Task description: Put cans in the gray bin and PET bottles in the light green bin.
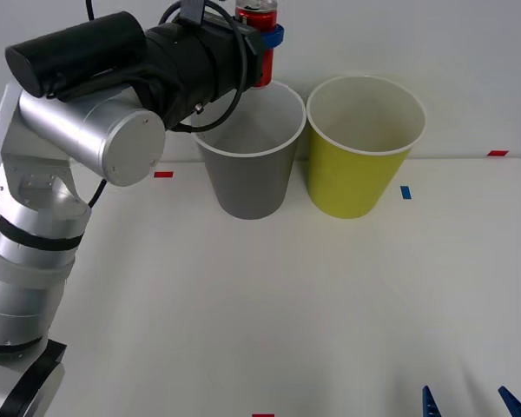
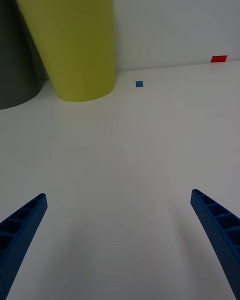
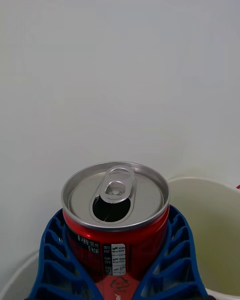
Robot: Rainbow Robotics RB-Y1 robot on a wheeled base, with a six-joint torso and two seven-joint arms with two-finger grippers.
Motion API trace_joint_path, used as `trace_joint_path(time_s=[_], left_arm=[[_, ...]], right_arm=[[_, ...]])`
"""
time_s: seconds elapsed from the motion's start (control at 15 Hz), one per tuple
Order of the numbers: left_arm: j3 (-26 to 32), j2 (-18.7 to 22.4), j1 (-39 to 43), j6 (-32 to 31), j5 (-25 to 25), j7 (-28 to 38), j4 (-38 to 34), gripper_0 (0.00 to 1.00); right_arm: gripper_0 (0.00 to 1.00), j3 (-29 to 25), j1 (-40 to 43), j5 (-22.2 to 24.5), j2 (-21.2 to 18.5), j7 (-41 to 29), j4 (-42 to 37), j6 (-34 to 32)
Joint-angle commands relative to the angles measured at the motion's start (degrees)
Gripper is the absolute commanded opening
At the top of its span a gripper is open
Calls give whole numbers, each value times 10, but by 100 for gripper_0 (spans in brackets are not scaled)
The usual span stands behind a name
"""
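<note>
Left wrist view puts the red can (image 3: 116, 220) up close: it stands upright, silver top showing, pull tab lying flat beside an already opened mouth. The left gripper (image 3: 116, 260) pinches the can, its blue ribbed fingers (image 3: 55, 255) curving around the can's sides and pressing on them. Past the can a pale bin rim shows.

From the front view, the can (image 1: 259, 35) hangs in the air in the left gripper (image 1: 267, 43), over the far rim of the gray bin (image 1: 247, 178) and well above the table (image 1: 260, 313). The left arm reaches in from the left side, its black wrist section lying across the far-left part of that bin's opening. The light green bin (image 1: 358, 165) stands upright just beside the gray bin, on its right, their white rims nearly touching.

The right gripper (image 2: 120, 240) waits low over the table's near right edge, its two blue fingers (image 2: 22, 230) spread wide with nothing between them. Small red and blue tape marks dot the table around the bins.
</note>
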Motion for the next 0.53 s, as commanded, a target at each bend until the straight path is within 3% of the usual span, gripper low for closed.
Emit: trace_joint_path(time_s=[0.07,0.53], left_arm=[[-12,-16,-11,-32,1,-1,41,0],[-10,-33,-31,-95,-10,-16,137,0]], right_arm=[[100,0,0,0,0,0,0,0],[100,0,0,0,0,0,0,0]])
